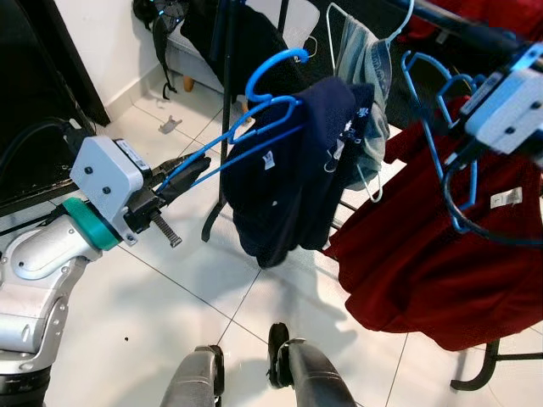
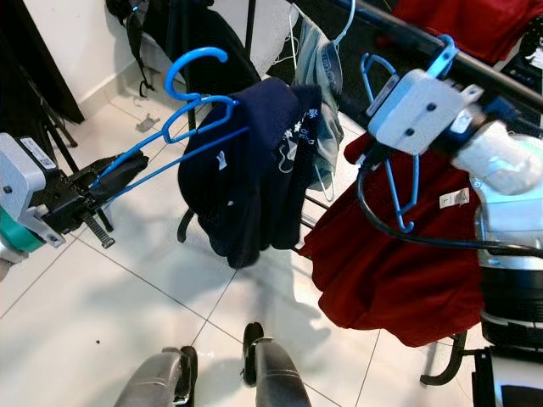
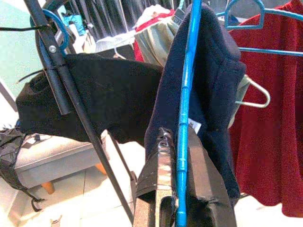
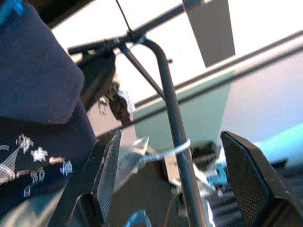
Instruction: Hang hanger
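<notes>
Clamped between the two black fingers (image 3: 163,184) of the left pincer (image 1: 174,174) is the lower end of a blue hanger (image 1: 254,127), which is held out toward the clothes rack with its hook (image 1: 276,68) raised and free of any rail. A dark navy garment (image 1: 293,170) is draped over the far end of the hanger and hangs down in folds above the white tiled floor (image 1: 170,305); a small white label is seen on its near side. In the left wrist view the blue bar of the hanger runs straight up from between the closed fingers, with the navy cloth bunched beside it.

The right pincer (image 4: 175,175) is raised high at the right, near the dark top rail (image 2: 475,68) of the rack, and its fingers are spread well apart with an upright rack pole (image 4: 173,127) seen between them; nothing is gripped. Just below that arm an empty blue hanger (image 2: 399,182) is hung on the rail in front of a red garment (image 1: 441,254), which bears a white tag. Left of the red garment a grey-blue garment (image 1: 365,76) on a white wire hanger (image 1: 369,182) is seen, touching the navy one. A black garment (image 3: 90,99) is hung farther back on another rack. The robot's feet are visible at the near edge.
</notes>
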